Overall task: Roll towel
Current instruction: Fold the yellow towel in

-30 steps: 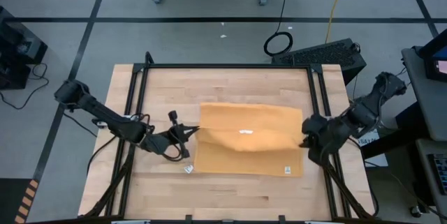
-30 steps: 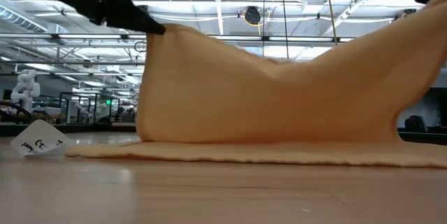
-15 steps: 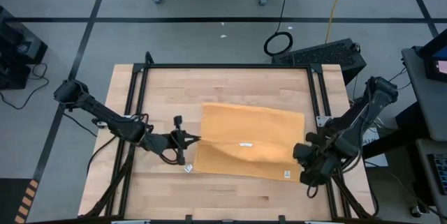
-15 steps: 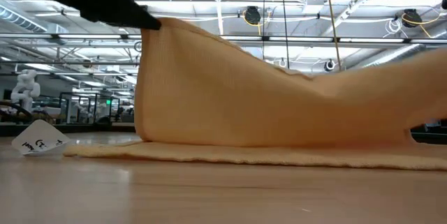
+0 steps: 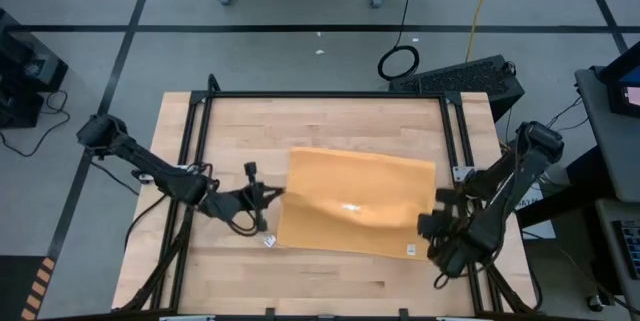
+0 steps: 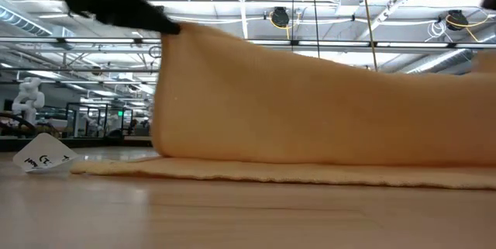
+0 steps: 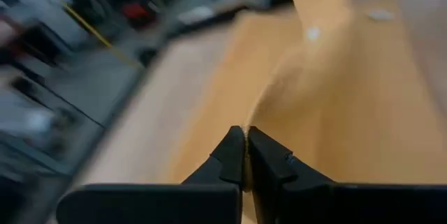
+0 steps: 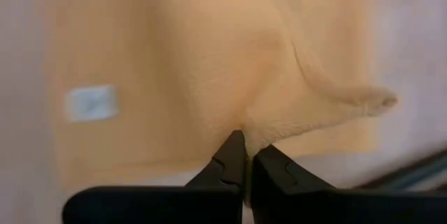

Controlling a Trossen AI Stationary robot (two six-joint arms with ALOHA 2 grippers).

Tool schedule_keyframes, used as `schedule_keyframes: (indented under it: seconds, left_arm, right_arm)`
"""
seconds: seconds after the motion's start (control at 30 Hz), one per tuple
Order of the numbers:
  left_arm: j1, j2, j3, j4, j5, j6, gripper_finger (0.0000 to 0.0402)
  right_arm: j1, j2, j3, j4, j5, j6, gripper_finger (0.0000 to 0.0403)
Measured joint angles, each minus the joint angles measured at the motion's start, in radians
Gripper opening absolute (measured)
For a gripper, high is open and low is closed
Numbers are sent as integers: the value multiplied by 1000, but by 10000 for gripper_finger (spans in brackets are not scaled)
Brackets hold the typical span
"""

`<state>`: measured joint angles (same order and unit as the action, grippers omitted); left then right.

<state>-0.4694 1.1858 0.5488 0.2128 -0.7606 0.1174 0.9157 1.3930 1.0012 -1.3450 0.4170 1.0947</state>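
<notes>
The towel (image 5: 355,204), at the worktop (image 5: 330,121) centre, is pinched by the left hand (image 5: 278,194) at 9 o'clock and the right hand (image 5: 432,223) at 4 o'clock; uneven pulling could free an edge, collapsing the fold.

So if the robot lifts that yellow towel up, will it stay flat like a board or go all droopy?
Probably droopy. The towel is pinched at two edges by the left gripper and right gripper, and it sags between them instead of staying straight. It looks soft and light, since thin fingertip pinches hold it up. It likely won't slide away on its own.
</notes>
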Motion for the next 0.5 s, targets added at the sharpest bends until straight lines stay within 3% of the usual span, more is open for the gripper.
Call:
schedule_keyframes:
  seconds: [0.1, 0.37, 0.5]
  left_arm:
    - [71, -1, 0, 110, 9, 150, 11]
    - [350, -5, 3, 430, 172, 457, 11]
    - [493, -12, 45, 481, 311, 495, 11]
  right_arm:
    - [-22, -96, 0, -89, 79, 3, 0]
    - [-39, -441, 0, -227, 327, 36, 0]
    - [-40, -608, 0, -223, 508, 36, 0]
